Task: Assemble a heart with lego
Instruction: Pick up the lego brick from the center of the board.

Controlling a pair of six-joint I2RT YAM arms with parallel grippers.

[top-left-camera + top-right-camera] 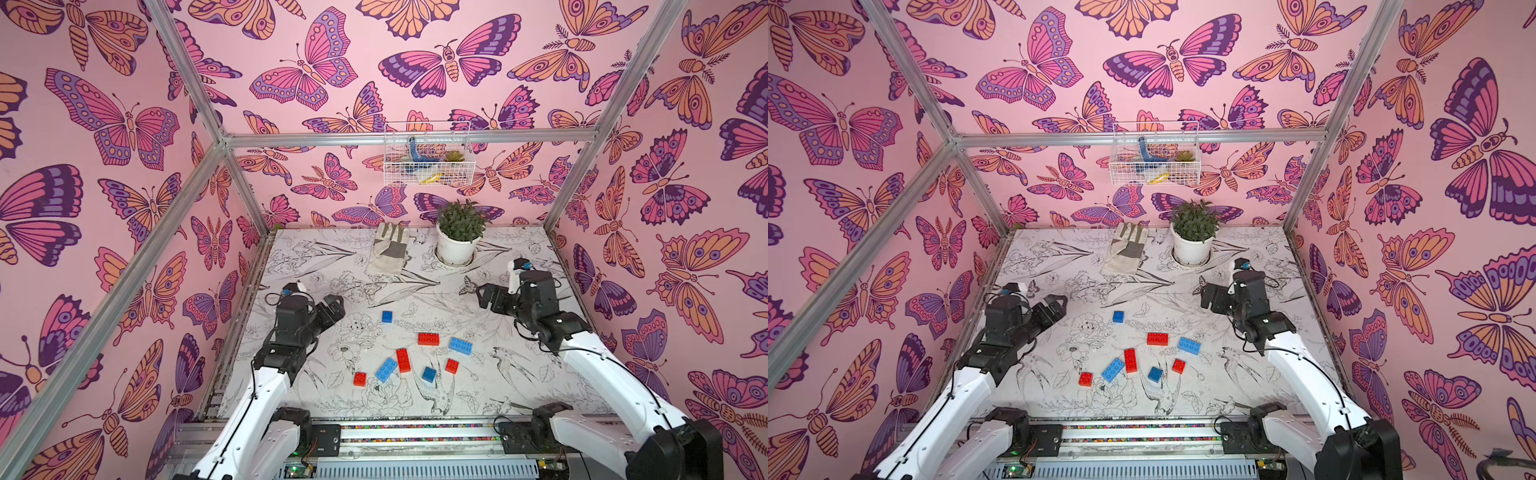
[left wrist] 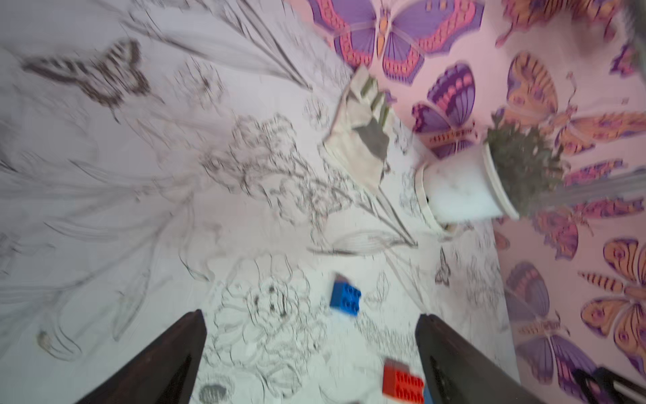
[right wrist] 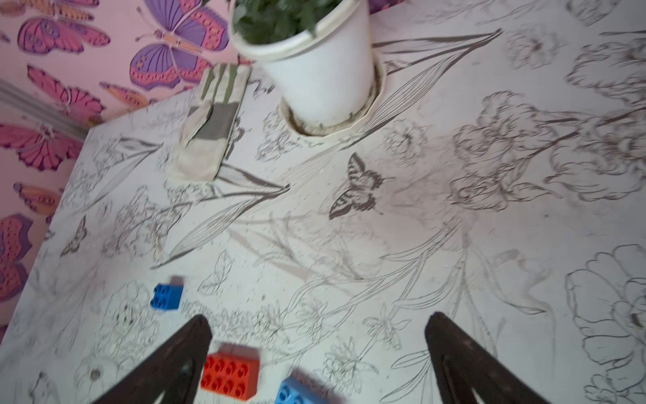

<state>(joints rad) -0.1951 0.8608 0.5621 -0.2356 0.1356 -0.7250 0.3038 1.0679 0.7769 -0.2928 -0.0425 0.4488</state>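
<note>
While both hang above the table (image 1: 332,257), left gripper (image 1: 336,306) and right gripper (image 1: 483,294) stand fully spread, empty, touching nothing. Lego (image 1: 403,360) lies loose between them, back toward their wrists, all eight bricks separate; small blue brick (image 1: 387,316) nearest, ahead of left gripper.

No text, label, brand or number can be read on anything here

Four red, four blue lego (image 1: 428,339) lie scattered
</note>
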